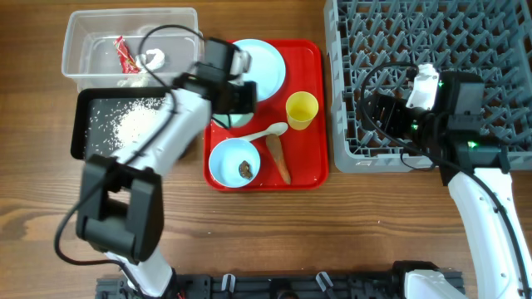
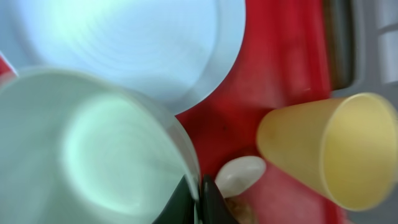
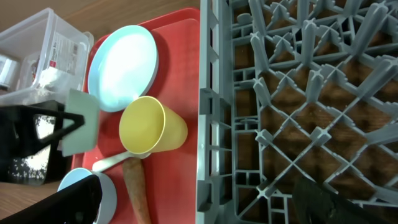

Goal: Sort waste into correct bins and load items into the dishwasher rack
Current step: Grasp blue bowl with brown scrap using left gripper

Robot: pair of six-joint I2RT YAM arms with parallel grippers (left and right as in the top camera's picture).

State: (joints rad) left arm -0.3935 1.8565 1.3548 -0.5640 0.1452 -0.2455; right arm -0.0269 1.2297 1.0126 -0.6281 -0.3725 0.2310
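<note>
My left gripper (image 1: 238, 101) (image 2: 199, 200) is shut on the rim of a light blue bowl (image 1: 233, 121) (image 2: 93, 155), held over the red tray's left side. The plate (image 1: 262, 65) (image 2: 124, 43), yellow cup (image 1: 302, 110) (image 2: 329, 149), white spoon (image 1: 264, 133) (image 2: 239, 174), wooden spoon and a second bowl (image 1: 229, 162) holding a brown scrap (image 1: 246, 169) lie on the tray. My right gripper (image 1: 378, 108) (image 3: 202, 205) is open and empty over the left edge of the grey rack (image 1: 432, 75) (image 3: 298, 93).
The clear tub (image 1: 83, 33) at the back left holds a red wrapper (image 1: 125, 54) and white paper (image 1: 155, 58). The black tray (image 1: 83, 124) in front of it holds white grains (image 1: 133, 120). The red tray (image 1: 309, 166) lies between the bins and the rack.
</note>
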